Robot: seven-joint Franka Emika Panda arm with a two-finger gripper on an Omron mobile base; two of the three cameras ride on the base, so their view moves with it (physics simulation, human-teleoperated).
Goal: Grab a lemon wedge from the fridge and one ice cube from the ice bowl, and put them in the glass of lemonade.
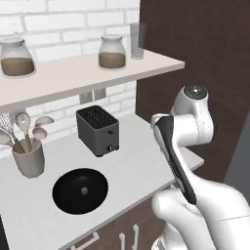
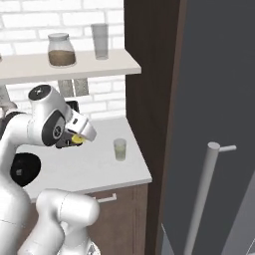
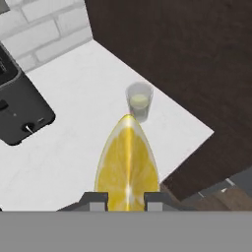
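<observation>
While the lemon wedge [image 3: 128,165] is gripped by the hand [image 3: 127,201], a white table [image 1: 136,161] is seen.
The glass of lemonade [image 3: 139,102] is set near the table's corner, beside dark panelling [image 2: 149,99]; white brick [image 1: 73,19] is seen behind.

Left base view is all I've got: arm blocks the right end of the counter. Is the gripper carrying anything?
Observer: Yes. The gripper is shut on the lemon wedge; the hand view shows it pinched between the two fingertips.
Operator: Where's the glass of lemonade?
Observer: The glass of lemonade stands upright near the right end of the counter, close to the dark panel beside the fridge.
Operator: Is the wedge over it yet?
Observer: No. In the right base view the wedge is to the left of the glass, above bare counter.
Operator: Anything next to the glass?
Observer: Nothing close; the toaster sits well away from it in the hand view.
</observation>
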